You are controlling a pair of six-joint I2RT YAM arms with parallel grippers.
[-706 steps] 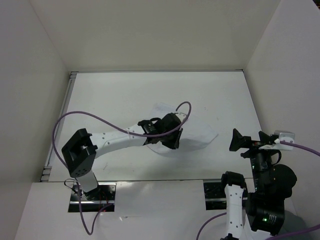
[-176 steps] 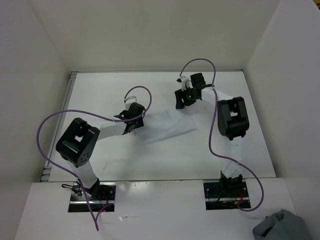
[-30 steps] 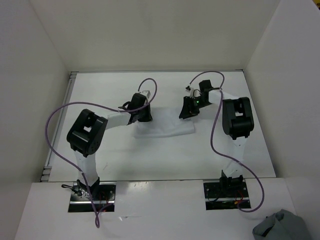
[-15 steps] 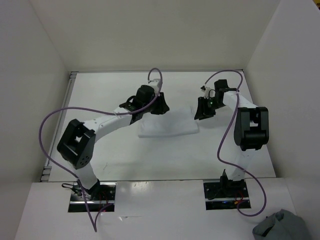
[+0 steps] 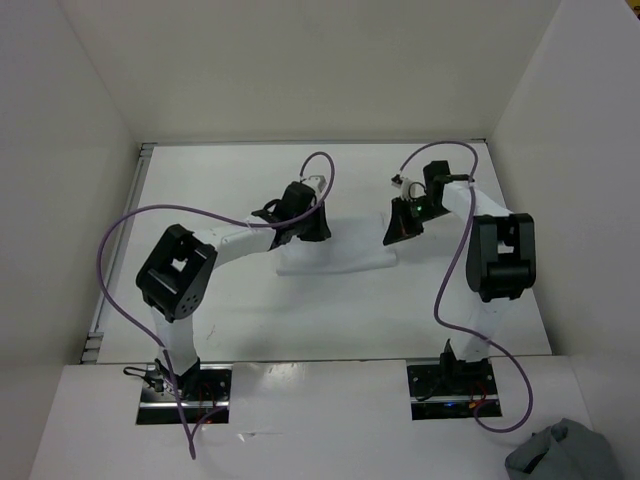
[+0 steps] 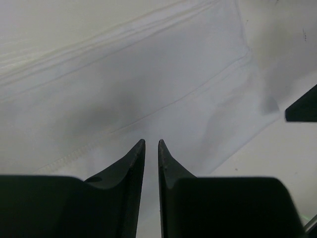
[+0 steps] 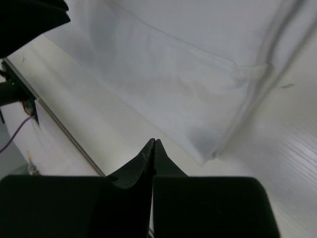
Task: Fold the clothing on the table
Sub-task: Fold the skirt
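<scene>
Apparently near done: clothing [image 5: 335,256] lies as a compact folded rectangle mid-worktop [image 5: 200,200], well apart from every edge, left tool [image 6: 151,145] slightly parted above it, grasping nothing, right tool [image 7: 153,142] clenched empty by its right end; remaining, perhaps, one last fold.

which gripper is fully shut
The right gripper: its fingertips meet with nothing between them. The left gripper shows a narrow gap between its tips.

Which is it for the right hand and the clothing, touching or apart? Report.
Apart. In the right wrist view the right hand, shut, shows against bare table, clear of the clothing edge.
</scene>
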